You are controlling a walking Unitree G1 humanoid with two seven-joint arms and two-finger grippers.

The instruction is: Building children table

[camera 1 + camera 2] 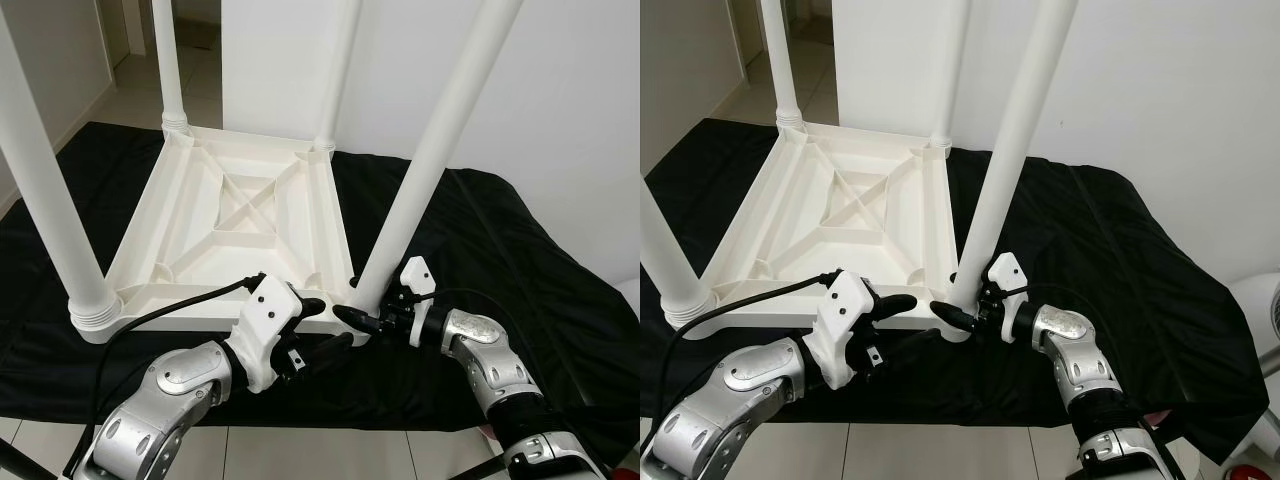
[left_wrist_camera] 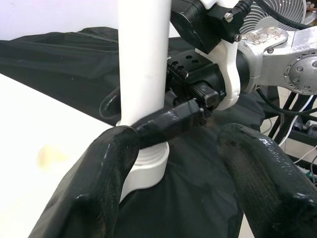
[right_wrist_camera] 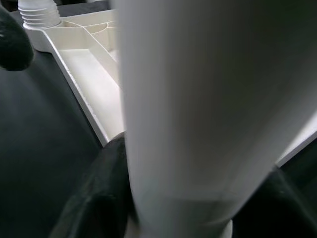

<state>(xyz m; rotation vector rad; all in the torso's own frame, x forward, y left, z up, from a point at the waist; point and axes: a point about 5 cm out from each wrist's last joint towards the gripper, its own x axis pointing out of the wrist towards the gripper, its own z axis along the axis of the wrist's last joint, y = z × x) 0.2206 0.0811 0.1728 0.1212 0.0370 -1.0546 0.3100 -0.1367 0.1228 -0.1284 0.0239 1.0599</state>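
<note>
White plastic children's table (image 1: pixel 235 215) lies upside down on a black cloth (image 1: pixel 500 250), four legs pointing up. Eye views: right gripper (image 1: pixel 360 316) grips the near-right leg (image 1: pixel 405 215) at its base; left gripper (image 1: pixel 325 325) sits just beside that corner. Left wrist view: left fingers (image 2: pixel 94 183) spread wide, empty, flanking the leg's collar. Right wrist view: right fingers (image 3: pixel 106 198) clamp the leg on both sides.
</note>
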